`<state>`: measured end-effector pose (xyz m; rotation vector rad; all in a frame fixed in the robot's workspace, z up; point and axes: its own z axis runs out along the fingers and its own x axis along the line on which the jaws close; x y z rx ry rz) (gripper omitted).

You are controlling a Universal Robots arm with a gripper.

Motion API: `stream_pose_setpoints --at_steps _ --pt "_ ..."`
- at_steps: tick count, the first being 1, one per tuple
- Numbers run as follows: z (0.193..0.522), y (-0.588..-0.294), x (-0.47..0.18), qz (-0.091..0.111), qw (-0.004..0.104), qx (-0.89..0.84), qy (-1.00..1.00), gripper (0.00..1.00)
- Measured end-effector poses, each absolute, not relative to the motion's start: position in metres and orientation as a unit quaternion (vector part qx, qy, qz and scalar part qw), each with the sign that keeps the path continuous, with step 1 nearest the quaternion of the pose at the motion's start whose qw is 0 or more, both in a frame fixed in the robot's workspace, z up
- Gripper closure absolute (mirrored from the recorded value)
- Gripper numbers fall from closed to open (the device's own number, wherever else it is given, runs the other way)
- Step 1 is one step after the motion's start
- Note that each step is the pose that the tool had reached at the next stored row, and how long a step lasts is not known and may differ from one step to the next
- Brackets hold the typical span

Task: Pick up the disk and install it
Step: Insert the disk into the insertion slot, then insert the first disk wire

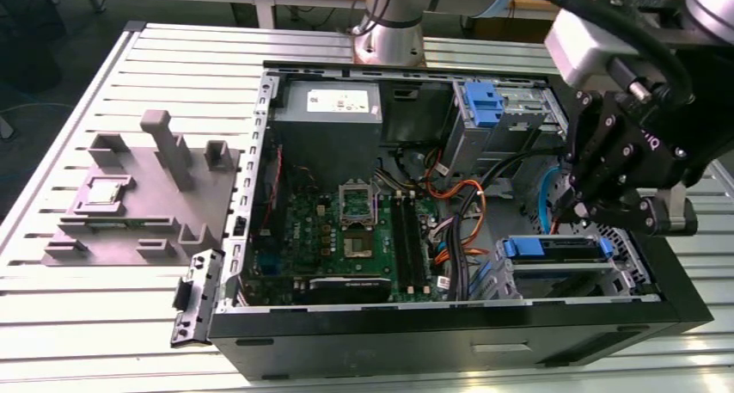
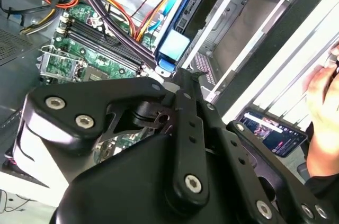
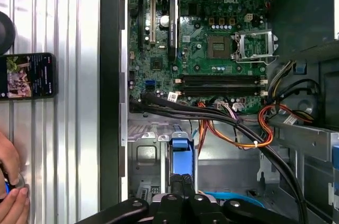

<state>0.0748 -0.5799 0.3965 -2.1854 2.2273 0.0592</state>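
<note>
- One open black computer case is set on the slatted table; a green motherboard and a grey box with a white label, its print unreadable, are held inside.
- The disk, framed in blue, is seated in the drive cage at the case's near corner, on the exterior view's right.
- The gripper is hung just above the disk; it is nearly shut; whether it is still closing cannot be told.
- A phone is laid on the table beside the case.
</note>
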Motion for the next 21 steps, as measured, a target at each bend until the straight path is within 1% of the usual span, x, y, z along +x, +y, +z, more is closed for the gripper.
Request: stream_pose_setpoints --at_steps 1,10,21 --pt "0.395 -0.58 0.075 0.019 0.01 -0.7 0.714 0.9" --pt "0.379 -0.581 0.075 0.019 0.011 -0.7 0.714 0.9" --pt "0.378 -0.581 0.075 0.018 0.012 -0.7 0.714 0.9"
